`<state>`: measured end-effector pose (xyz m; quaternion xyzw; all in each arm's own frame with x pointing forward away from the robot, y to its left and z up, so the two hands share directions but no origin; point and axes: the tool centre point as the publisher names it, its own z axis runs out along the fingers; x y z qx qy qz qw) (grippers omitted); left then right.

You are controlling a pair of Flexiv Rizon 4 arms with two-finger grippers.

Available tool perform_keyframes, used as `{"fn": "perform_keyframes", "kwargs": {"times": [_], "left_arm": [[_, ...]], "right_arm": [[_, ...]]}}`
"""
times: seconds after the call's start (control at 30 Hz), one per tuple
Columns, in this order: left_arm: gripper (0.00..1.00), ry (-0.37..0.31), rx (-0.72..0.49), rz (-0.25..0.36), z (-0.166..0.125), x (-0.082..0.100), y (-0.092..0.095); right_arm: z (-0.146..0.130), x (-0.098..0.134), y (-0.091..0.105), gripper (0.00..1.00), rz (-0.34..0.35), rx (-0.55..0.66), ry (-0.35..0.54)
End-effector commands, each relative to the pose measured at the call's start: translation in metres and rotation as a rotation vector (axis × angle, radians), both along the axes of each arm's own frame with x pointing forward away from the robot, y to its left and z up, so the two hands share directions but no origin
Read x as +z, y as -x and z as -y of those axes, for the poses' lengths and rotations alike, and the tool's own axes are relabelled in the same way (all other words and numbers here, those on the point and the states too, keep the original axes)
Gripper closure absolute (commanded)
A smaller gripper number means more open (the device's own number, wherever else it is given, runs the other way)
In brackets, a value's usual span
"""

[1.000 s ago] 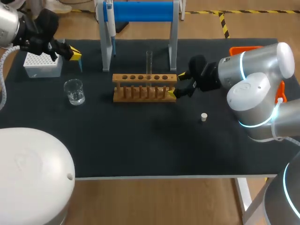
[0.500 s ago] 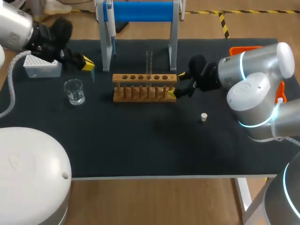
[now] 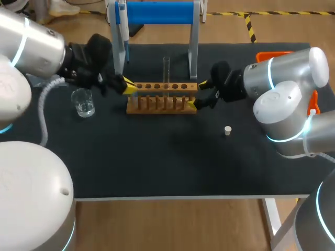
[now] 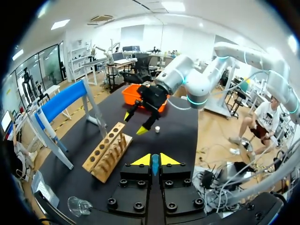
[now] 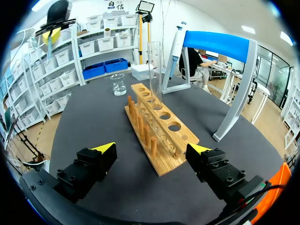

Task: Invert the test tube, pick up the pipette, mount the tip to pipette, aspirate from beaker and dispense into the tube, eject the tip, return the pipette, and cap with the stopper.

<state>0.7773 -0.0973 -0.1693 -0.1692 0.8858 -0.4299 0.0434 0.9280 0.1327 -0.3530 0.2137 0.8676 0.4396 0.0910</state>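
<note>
Two arms, one at each end of the wooden rack (image 3: 161, 98), pretty much facing each other.

The left arm comes in from the left side of the table and stretches across it. That puts the left gripper (image 3: 128, 87) right at the rack's left end, pointing along the rack towards the other arm. The beaker (image 3: 82, 102) sits just on the near side of its wrist. Its fingers are pinched almost together with a thin blue tip (image 4: 152, 165) clamped between them. You see that best from the left wrist camera, where a sliver of blue shows between the yellow pads.

The right arm comes in from the right with its big elbow joint bunched up near the table edge and the forearm running towards the middle. The right gripper (image 3: 198, 94) is spread wide, one finger on either side of the rack's right end. I can't tell whether either finger actually touches the wood, so I'd call it open rather than gripping.

The test tube (image 3: 167, 70) stands upright in one of the rack's middle holes, mouth up. The pipette (image 3: 122, 21) hangs at the left post of the blue-topped stand (image 3: 157, 12) behind the rack. The stopper (image 3: 227, 130) lies on its own on the black table top (image 3: 172, 157), in front of the right arm and well apart from the rack. An orange tray (image 3: 272, 54) peeks out behind the right arm at the far right corner.
</note>
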Motion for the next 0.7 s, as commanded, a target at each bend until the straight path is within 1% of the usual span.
{"fn": "perform_keyframes", "kwargs": {"times": [0.03, 0.2, 0.33, 0.4, 0.57, 0.6, 0.67, 0.7], "left_arm": [[1.00, 0.023, 0.002, 0.040, 0.015, -0.002, 0.003], [1.00, 0.017, -0.042, 0.058, 0.041, 0.015, -0.004], [1.00, 0.012, -0.069, 0.047, 0.061, 0.025, -0.007], [1.00, 0.007, -0.078, 0.035, 0.068, 0.028, -0.008], [1.00, 0.028, -0.110, 0.025, 0.091, 0.038, -0.009], [1.00, 0.023, -0.119, 0.030, 0.095, 0.040, -0.009], [1.00, 0.023, -0.143, 0.009, 0.102, 0.042, -0.009], [1.00, 0.012, -0.155, 0.006, 0.105, 0.043, -0.009]], "right_arm": [[0.001, 0.000, 0.000, 0.00, 0.001, 0.002, -0.002], [0.001, 0.000, 0.000, 0.00, 0.001, 0.002, -0.002], [0.001, 0.000, 0.000, 0.00, 0.001, 0.002, -0.002], [0.001, 0.000, 0.000, 0.00, 0.001, 0.002, -0.002], [0.001, 0.000, 0.000, 0.00, 0.001, 0.002, -0.002], [0.001, 0.000, 0.000, 0.00, 0.001, 0.002, -0.002], [0.001, 0.000, 0.000, 0.00, 0.001, 0.002, -0.002], [0.001, 0.000, 0.000, 0.00, 0.001, 0.002, -0.002]]}}
